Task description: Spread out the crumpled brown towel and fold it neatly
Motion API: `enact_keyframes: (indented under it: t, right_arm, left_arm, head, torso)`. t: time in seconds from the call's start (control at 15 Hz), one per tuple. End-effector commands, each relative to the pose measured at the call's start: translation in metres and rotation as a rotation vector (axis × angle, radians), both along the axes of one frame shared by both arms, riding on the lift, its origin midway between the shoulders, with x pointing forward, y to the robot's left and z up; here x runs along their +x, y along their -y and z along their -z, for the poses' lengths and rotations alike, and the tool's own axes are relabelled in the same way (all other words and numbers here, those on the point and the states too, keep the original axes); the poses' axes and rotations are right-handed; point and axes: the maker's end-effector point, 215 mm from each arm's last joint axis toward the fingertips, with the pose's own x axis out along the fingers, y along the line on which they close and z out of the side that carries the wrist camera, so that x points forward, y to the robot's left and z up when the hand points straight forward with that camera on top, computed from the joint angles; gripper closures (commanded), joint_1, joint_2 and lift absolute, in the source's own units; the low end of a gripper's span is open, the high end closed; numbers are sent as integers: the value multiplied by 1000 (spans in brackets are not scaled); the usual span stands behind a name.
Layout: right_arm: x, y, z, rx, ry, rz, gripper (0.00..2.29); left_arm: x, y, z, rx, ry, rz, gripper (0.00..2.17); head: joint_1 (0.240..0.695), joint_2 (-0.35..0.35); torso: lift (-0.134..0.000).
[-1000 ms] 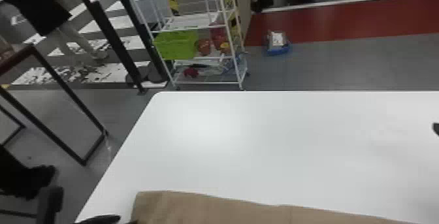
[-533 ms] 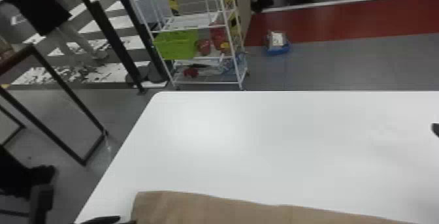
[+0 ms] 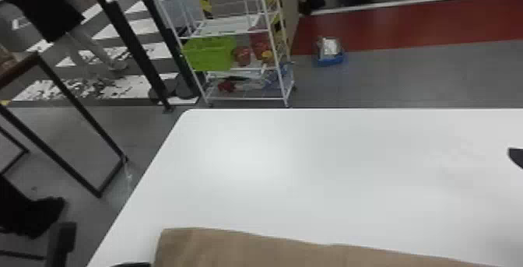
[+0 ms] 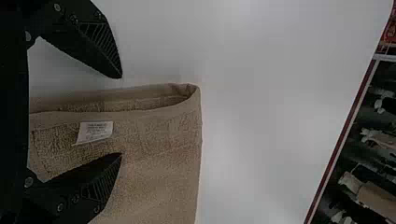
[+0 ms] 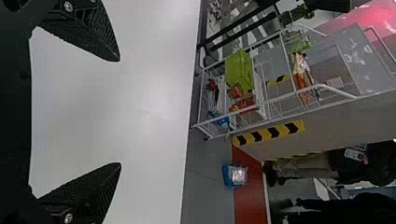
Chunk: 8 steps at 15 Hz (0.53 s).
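Note:
At the head view's bottom edge, my left gripper [image 3: 132, 264] is partly visible beside the left end of the brown towel [image 3: 249, 248]. The towel lies flat, its far edge running nearly straight. In the left wrist view, the left gripper [image 4: 121, 115] is open, one finger clear of the towel [image 4: 159, 149] and the other over it. Between them are the layered edge, with a small fold opening at the corner, and a white label [image 4: 95, 132]. My right gripper [image 3: 516, 158] shows as a dark tip at the head view's right edge; in its wrist view the right gripper [image 5: 120, 112] stands open over bare tabletop.
The white table [image 3: 311, 169] extends beyond the towel. Past its far edge stands a white wire shelf [image 3: 241, 32] with a green basket [image 3: 210, 53]. A blue container [image 3: 329, 54] rests on the floor, and a dark metal frame [image 3: 81, 106] stands to the left.
The left gripper's visible finger has shifted slightly toward the bottom edge of the head view, so less of it shows. The towel has not visibly moved, but the right gripper's tip has moved slightly further into view.

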Motion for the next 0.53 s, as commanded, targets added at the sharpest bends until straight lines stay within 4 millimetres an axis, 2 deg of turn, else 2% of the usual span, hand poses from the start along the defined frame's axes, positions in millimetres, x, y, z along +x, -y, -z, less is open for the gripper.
enact_keyframes:
  t: [0.0, 0.13, 0.27, 0.47]
  right_arm:
    - [0, 0, 0, 0, -1, 1, 83]
    - [0, 0, 0, 0, 1, 0, 83]
    - [0, -2, 1, 1, -2, -2, 83]
    - [-2, -6, 5, 7, -10, -7, 83]
  left_arm:
    - [-2, 5, 4, -10, -19, 11, 451]
    - [-2, 7, 8, -9, -32, 20, 738]
    - [0, 7, 3, -10, -21, 24, 1325]
    - [8, -3, -12, 8, 16, 14, 1382]
  head:
    - [695, 340]
    - [695, 333]
    - [695, 327]
    - [695, 331]
  torso:
    - [-122]
    - [-122]
    - [-122]
    - [-122]
